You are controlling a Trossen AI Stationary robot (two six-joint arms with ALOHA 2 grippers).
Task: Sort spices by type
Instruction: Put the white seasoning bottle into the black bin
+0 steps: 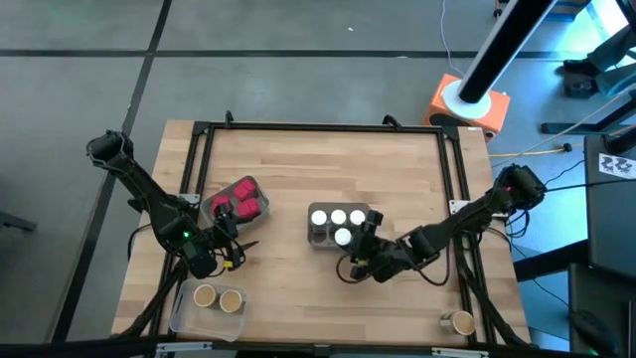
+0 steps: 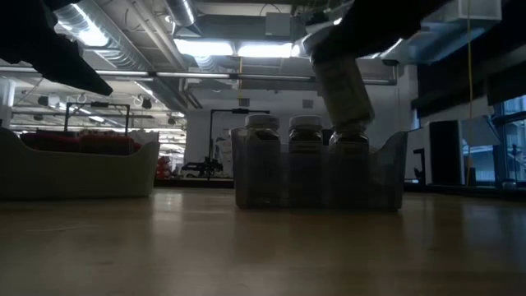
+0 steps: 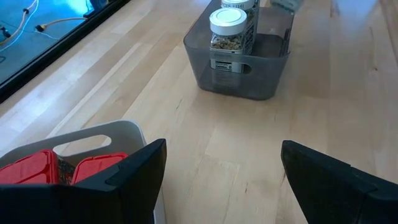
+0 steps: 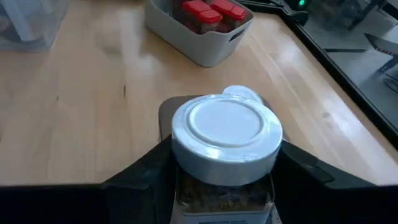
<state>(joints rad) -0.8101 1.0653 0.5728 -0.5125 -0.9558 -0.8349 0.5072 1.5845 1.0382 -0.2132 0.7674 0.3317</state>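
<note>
where the worktop (image 1: 298, 169) meets its near left corner, a clear tray (image 1: 184, 310) holds two jars with tan-brown lids (image 1: 218, 297) side by side. just beyond it the left gripper (image 1: 231, 251) hangs over bare wood, its two dark fingers (image 3: 134, 174) spread wide with nothing between them, as the left wrist view shows. touching distance from that gripper, toward the far edge, a white tray (image 1: 210, 205) carries the red boxy packets (image 1: 244, 198), packed close together; the left wrist view catches two of their red tops (image 3: 37, 168) just behind the fingers. near the middle of the worktop sits a dark translucent tray (image 1: 316, 234) with jars with white lids (image 1: 338, 218) standing upright in it, three in a row along its far side. a fourth white-lidded jar (image 4: 225, 143) is at the tray's near side, pinched between the fingers of the right gripper (image 1: 360, 242), which reaches in from the right edge; the right wrist view shows the fingers pressed against both sides of the jar below its lid. in the low view this jar (image 2: 341, 90) leans tilted above the tray's right end, over the jars already standing there. at the near right corner of the worktop, well apart from everything else, a single tan-lidded jar (image 1: 460, 321) stands alone just beside the frame rail.
</note>
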